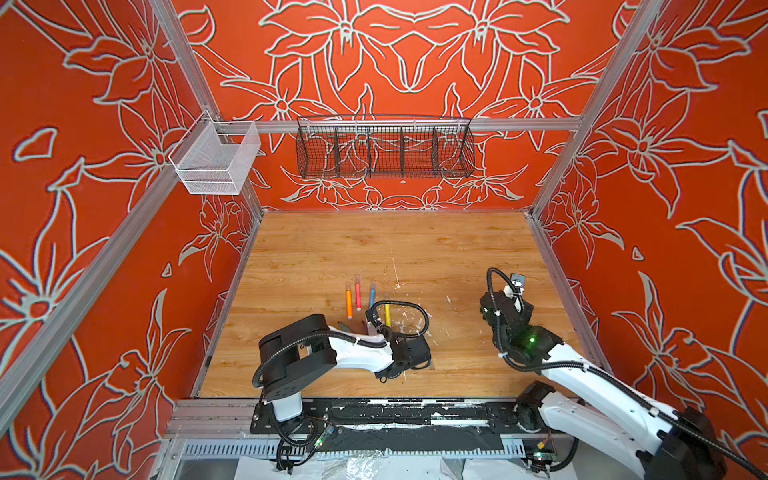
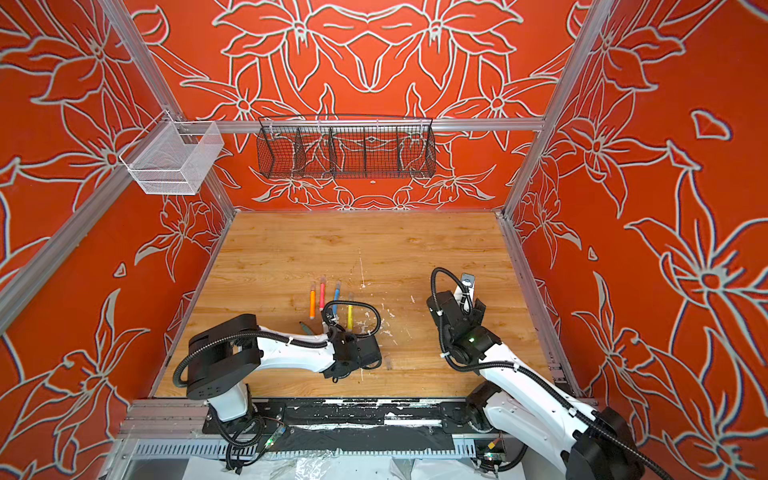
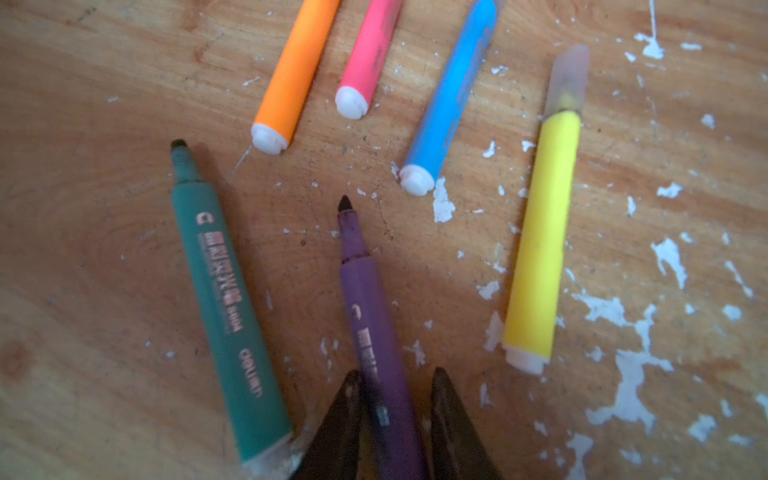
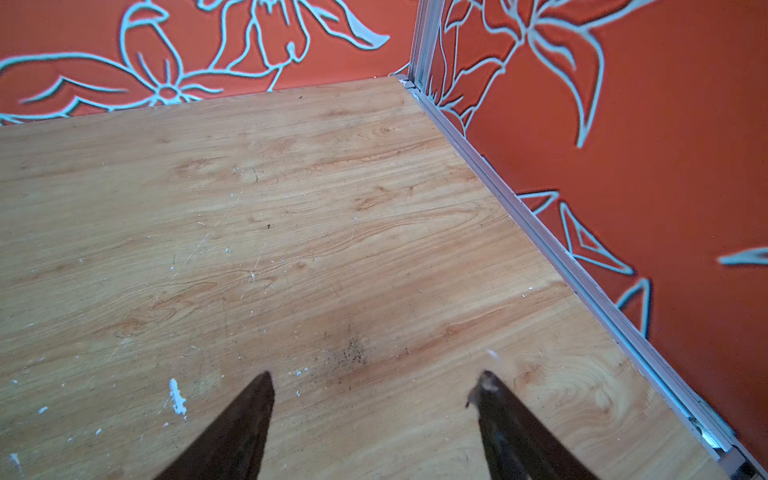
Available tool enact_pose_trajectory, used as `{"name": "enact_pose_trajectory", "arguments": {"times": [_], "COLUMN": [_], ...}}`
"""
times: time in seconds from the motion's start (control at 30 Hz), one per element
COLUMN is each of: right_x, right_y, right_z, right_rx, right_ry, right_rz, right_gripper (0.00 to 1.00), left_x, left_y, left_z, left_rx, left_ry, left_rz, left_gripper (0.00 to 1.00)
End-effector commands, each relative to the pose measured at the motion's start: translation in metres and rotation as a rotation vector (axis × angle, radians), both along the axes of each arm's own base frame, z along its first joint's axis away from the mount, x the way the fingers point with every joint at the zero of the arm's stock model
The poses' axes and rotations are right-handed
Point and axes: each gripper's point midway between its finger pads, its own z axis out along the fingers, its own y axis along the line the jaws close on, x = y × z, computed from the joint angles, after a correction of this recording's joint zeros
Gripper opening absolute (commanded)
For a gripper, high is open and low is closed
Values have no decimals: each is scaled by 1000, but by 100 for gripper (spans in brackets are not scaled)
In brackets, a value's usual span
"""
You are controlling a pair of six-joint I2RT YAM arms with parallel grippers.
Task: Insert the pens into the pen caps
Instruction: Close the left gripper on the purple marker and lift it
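Note:
My left gripper is open around the purple pen, low on its barrel, with the bare dark tip pointing away from the jaws. Beside it on the wood lies the green pen, also uncapped. The yellow pen wears a translucent pen cap. Orange, pink-red and blue pens lie farther off with their white ends toward me. In a top view these three pens lie side by side. My right gripper hangs open over bare wood.
White paint-like flecks dot the wood near the yellow pen. A black wire basket hangs on the back rail and a white mesh basket on the left side rail. An aluminium rail borders the table beside the right arm.

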Motion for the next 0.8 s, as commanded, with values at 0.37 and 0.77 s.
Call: {"name": "enact_pose_trajectory", "arguments": {"times": [0.37, 0.77], "right_x": [-1, 0], "right_y": [0, 3], "right_z": [4, 1], "right_rx": [5, 17], "right_ry": [-8, 20], "right_rz": [2, 9], "right_gripper": [78, 79], "left_x": [-21, -13], "left_y": [33, 26], "left_z": [9, 160], "left_rx": [59, 100], "left_ry": [46, -207], "left_rz": [24, -215], "left_gripper": [0, 0]}}
